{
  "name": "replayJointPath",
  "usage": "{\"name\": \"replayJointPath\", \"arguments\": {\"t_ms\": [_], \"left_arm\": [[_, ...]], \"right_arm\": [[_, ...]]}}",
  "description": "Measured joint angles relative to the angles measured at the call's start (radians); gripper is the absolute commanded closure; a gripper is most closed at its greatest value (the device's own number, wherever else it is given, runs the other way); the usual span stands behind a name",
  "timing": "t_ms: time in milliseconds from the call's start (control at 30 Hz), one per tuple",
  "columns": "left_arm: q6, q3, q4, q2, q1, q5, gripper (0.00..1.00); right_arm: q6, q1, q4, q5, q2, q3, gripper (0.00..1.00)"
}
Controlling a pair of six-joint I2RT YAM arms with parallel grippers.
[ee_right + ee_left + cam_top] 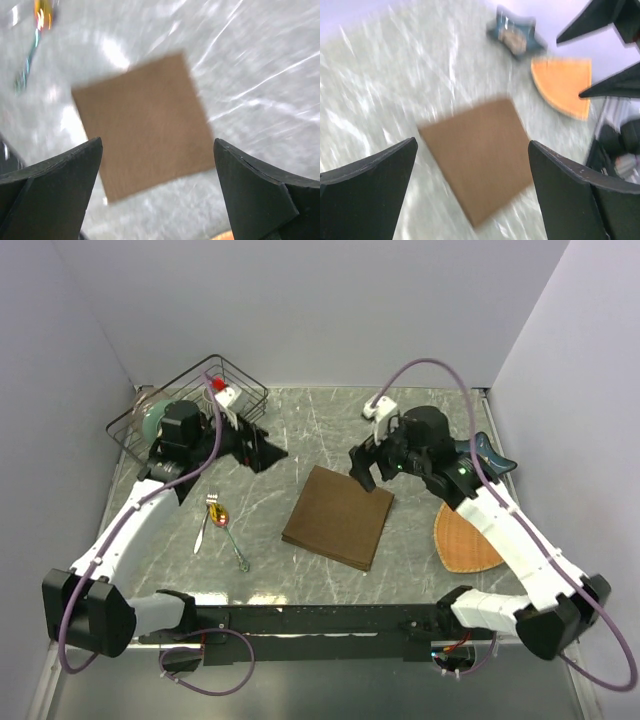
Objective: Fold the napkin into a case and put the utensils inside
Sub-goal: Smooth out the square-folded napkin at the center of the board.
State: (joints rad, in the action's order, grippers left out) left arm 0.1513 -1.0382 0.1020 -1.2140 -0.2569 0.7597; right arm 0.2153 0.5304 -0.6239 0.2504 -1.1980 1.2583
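Observation:
The dark-brown napkin (338, 516) lies flat as a folded square in the middle of the table, also seen blurred as the napkin (477, 155) and the napkin (145, 125). The utensils (220, 525), a fork and a gold-bowled spoon, lie to its left; they show as a blurred streak of utensils (30, 50). My left gripper (262, 448) hovers open at the back left, in front of the basket. My right gripper (368, 472) hovers open over the napkin's far right corner. In both wrist views, the left gripper (472, 141) and the right gripper (157, 141) hold nothing.
A black wire basket (235, 375) with a mug (152, 422) stands at the back left. An orange-tan fan-shaped mat (465, 540) lies right of the napkin, with a dark blue star-shaped piece (490, 452) behind it. Walls close in on three sides.

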Motion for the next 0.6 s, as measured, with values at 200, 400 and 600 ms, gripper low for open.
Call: {"name": "replayJointPath", "arguments": {"t_ms": [200, 400, 600], "left_arm": [[0.221, -0.092, -0.241, -0.195, -0.012, 0.020, 0.01], [0.443, -0.216, -0.262, -0.500, -0.105, -0.019, 0.01], [0.658, -0.187, -0.342, -0.619, -0.168, -0.015, 0.01]], "right_arm": [[-0.184, -0.044, 0.137, 0.010, -0.016, 0.000, 0.00], [-0.371, -0.145, 0.193, 0.203, -0.184, -0.044, 0.00], [-0.542, -0.267, 0.283, 0.449, -0.293, -0.164, 0.00]]}}
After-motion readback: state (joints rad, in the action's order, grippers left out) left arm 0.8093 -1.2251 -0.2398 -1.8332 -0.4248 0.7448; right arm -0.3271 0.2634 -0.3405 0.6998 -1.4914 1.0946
